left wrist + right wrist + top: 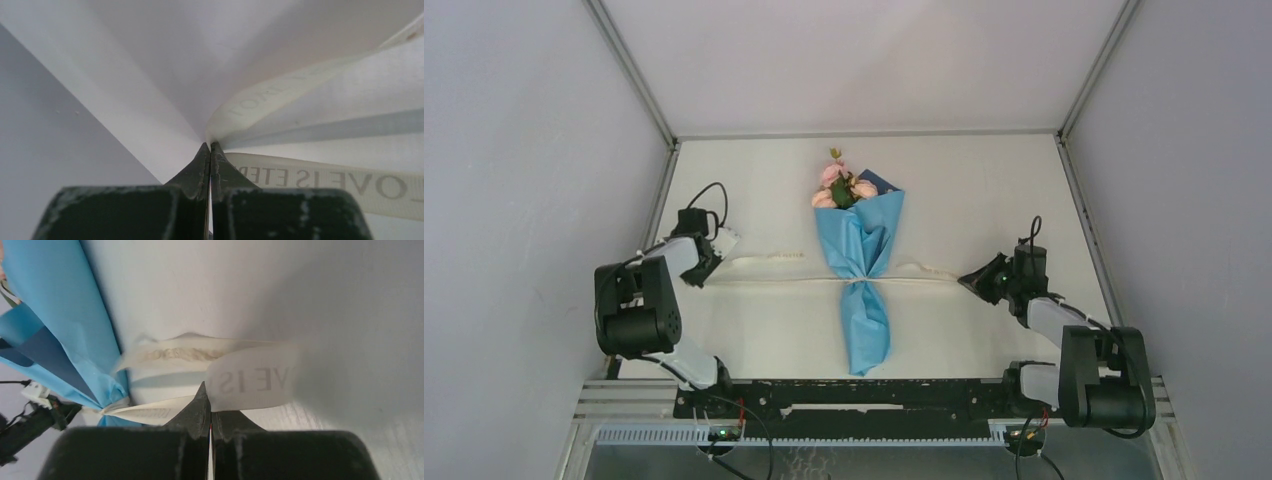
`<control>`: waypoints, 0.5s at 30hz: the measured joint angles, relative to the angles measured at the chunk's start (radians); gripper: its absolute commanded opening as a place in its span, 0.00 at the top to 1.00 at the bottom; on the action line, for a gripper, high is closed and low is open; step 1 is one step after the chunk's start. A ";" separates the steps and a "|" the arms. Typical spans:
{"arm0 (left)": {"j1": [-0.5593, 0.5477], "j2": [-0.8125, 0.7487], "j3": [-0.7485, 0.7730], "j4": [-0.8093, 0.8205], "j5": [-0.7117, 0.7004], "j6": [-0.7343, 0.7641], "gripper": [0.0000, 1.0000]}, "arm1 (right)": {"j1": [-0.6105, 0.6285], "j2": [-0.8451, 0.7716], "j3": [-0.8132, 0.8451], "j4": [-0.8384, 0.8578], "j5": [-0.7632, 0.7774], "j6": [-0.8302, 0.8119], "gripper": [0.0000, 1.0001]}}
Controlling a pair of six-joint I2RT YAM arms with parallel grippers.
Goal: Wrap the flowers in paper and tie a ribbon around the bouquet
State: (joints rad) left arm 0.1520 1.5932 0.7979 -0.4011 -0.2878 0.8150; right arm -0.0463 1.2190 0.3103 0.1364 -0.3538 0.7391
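**Bouquet** point(860, 262): one, lying flat at the middle of the bench point(984, 190). The wide end points to 12 o'clock and the narrow tail to 6 o'clock.

**Flowers** point(840, 186): pale pink blooms with green leaves, showing from the wide end of the cone.

**Paper** point(864, 330): a blue sheet rolled into a cone and drawn in tight at the waist. A darker blue face shows at the upper edge, at 1 o'clock of the blooms.

**Ribbon** point(769, 258): cream-white with grey printed lettering, cinched round the waist of the cone. One length runs out toward 9 o'clock and the other toward 3 o'clock.

**Left tool** point(724, 242): at 9 o'clock of the waist, well apart from the paper. Its fingers are pressed together and pinch the ribbon, which leaves the tips in a folded loop.

**Right tool** point(965, 280): at 3 o'clock of the waist, well apart from the paper. Its fingers are closed on the ribbon strand coming from the cone. A lettered ribbon end curls just past the tips.
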 measured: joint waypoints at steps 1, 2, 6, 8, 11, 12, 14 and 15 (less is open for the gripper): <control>0.011 0.001 0.000 0.011 0.000 0.006 1.00 | -0.015 0.002 -0.004 -0.015 -0.018 0.010 1.00; 0.029 0.002 0.000 0.024 0.002 0.006 1.00 | -0.025 0.002 -0.004 -0.022 -0.035 0.019 1.00; 0.083 0.002 0.000 0.046 0.009 0.007 1.00 | -0.050 -0.006 -0.004 -0.030 -0.079 0.034 1.00; 0.095 0.004 0.000 0.056 0.009 0.009 1.00 | -0.062 -0.016 -0.004 -0.040 -0.091 0.034 1.00; 0.105 0.010 0.000 0.076 0.007 0.018 1.00 | -0.083 -0.027 -0.003 -0.056 -0.095 0.033 1.00; 0.107 0.012 0.000 0.080 0.007 0.021 1.00 | -0.092 -0.032 -0.003 -0.064 -0.098 0.031 1.00; 0.109 0.012 0.000 0.082 0.008 0.024 1.00 | -0.103 -0.040 -0.003 -0.076 -0.104 0.028 1.00; 0.110 0.012 0.000 0.080 0.010 0.024 1.00 | -0.102 -0.044 -0.003 -0.079 -0.106 0.025 1.00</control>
State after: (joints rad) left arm 0.2619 1.6054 0.7979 -0.3206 -0.2783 0.8394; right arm -0.1486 1.1748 0.3077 0.0570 -0.4595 0.7639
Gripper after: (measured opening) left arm 0.004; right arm 0.006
